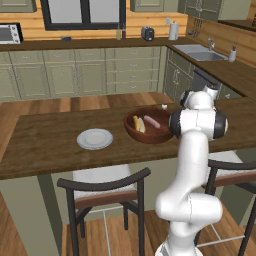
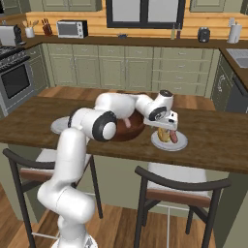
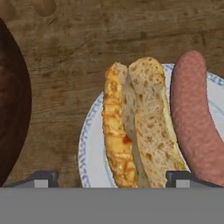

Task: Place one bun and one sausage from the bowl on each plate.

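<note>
Wooden counter (image 3: pixel 65 52), bun (image 3: pixel 135 127) beside sausage (image 3: pixel 194 122), plate (image 3: pixel 89 153) rim blue-patterned

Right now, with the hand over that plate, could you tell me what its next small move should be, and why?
Probably lift the hand straight up off the right plate. Its fingers stand open either side of the bun, which lies on the plate beside a sausage, so this plate looks served. The other plate is bare, and the bowl holds another bun and sausage.

No readable text, label, brand, number or sign anywhere.
</note>
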